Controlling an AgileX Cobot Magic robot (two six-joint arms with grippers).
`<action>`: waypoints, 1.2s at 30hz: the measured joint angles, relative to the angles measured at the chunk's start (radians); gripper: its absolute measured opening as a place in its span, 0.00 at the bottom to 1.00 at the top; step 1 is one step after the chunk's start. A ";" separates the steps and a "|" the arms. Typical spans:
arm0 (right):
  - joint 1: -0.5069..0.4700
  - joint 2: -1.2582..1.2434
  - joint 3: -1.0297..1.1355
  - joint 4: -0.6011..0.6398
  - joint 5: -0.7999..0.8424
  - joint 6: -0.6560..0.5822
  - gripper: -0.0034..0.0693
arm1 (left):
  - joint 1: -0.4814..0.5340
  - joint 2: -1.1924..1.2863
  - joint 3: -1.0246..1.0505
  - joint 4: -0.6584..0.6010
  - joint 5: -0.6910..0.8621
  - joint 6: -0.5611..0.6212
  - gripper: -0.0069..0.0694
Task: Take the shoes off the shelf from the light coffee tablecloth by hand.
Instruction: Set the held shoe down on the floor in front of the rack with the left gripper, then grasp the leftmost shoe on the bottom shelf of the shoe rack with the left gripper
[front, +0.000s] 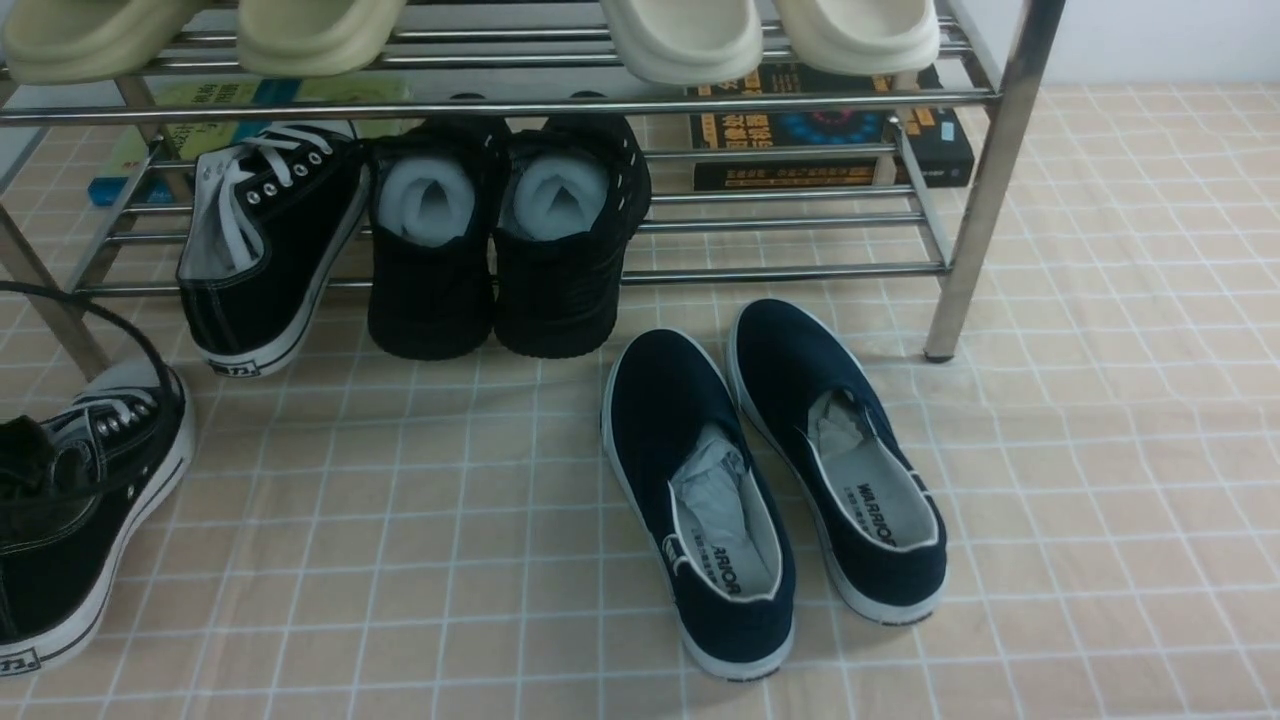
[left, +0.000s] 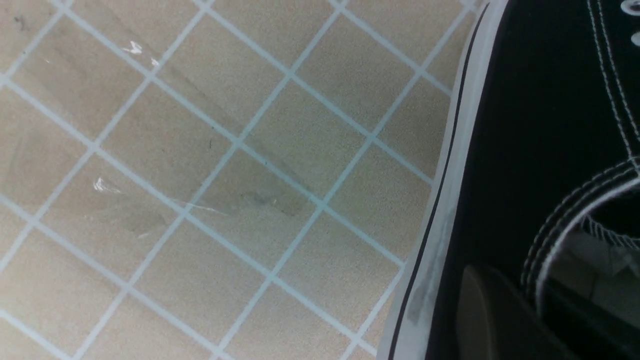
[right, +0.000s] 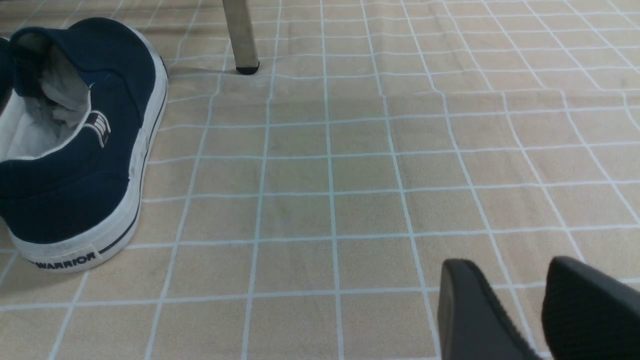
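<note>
**Front view.** I see the shelf (front: 985, 180) standing on the light coffee tablecloth (front: 400, 560). The far sneaker (front: 265, 240) sits tilted at the left end of the lowest tier, its heel past the front bar and low toward the cloth. Just beside it are all-black shoes (front: 500, 240) stuffed with white paper. Cream slippers (front: 680, 40) fill the tier above, and books (front: 830, 130) lie behind the bars. Navy slip-ons (front: 770, 480) lie on the cloth in front of the shelf's right half. The near sneaker (front: 80, 510) rests on the cloth at my lower left, off the shelf, with a black cable (front: 125, 335) arching over it. I cannot make out either gripper's jaws from here.

**Left wrist view.** Only this view shows the left gripper (left: 525, 300). Its jaws are narrow. One finger (left: 482, 315) lies against the outside of the near sneaker's canvas side, and the other appears to be inside the collar, pinching that wall.

**Right wrist view.** Only this view shows the right gripper (right: 515, 272). It is low over bare cloth, its jaws parted with cloth showing between them, and it holds nothing. One slip-on's heel and a shelf leg stand well apart from it.
</note>
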 joint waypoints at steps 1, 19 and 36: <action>0.000 0.000 0.000 0.000 0.000 0.000 0.38 | 0.000 0.001 0.000 0.002 -0.002 0.020 0.14; 0.000 0.000 0.000 0.000 0.000 0.000 0.38 | 0.000 -0.022 -0.205 0.000 0.267 0.075 0.42; 0.000 0.000 0.000 0.000 0.000 0.000 0.38 | -0.209 0.095 -0.492 -0.179 0.378 0.151 0.11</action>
